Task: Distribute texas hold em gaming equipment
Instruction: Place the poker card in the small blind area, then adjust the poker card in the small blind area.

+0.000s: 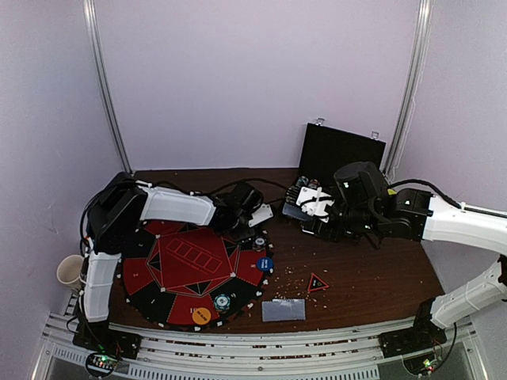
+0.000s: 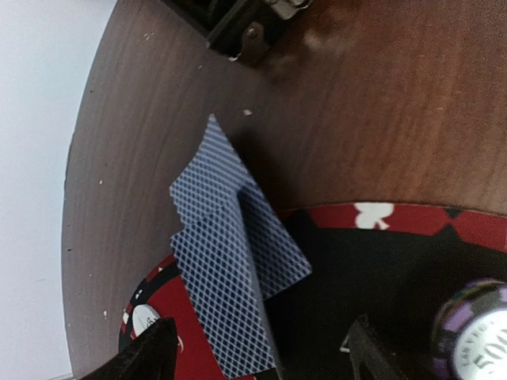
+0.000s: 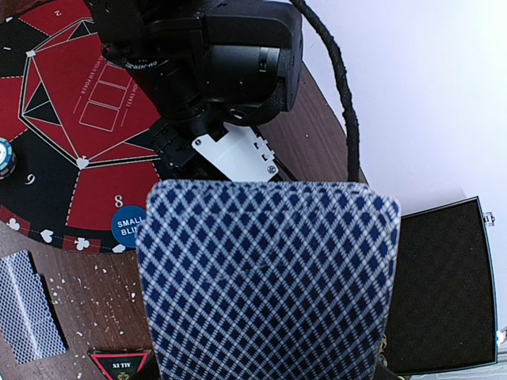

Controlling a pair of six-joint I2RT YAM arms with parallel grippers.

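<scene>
1. Pale lilac walls close in the dark wooden table (image 1: 372, 277) on three sides, and white crumbs are scattered towards its near edge.
2. A round red-and-black mat (image 1: 190, 261) covers the table's left part. One black case (image 1: 341, 154) stands open at the far edge.
3. The right gripper (image 1: 310, 204) hangs above the table's middle, towards the far edge. The held cards (image 3: 269, 277) stand upright right in front of its camera. They hide its fingers, so the grip seems closed on them.
4. The left gripper (image 2: 264, 340) hovers over the mat's far right rim with its fingers (image 2: 150, 356) spread wide. The dealt cards (image 2: 230, 269), two as far as I can tell, lie fanned and face down between the fingers. They touch neither finger and lie half on the mat, half on bare wood.
5. One card pile (image 1: 283, 309) lies near the table's near edge, just right of the mat.
6. Two discs sit on the mat: a blue disc (image 1: 264, 264) on its right rim and an orange disc (image 1: 201, 315) on its near rim.
7. A chip stack (image 1: 222, 301) sits beside the orange disc, and a purple-striped chip (image 2: 475, 332) sits near the dealt cards.
8. One red triangle marker (image 1: 318, 283) lies right of the blue disc.
</scene>
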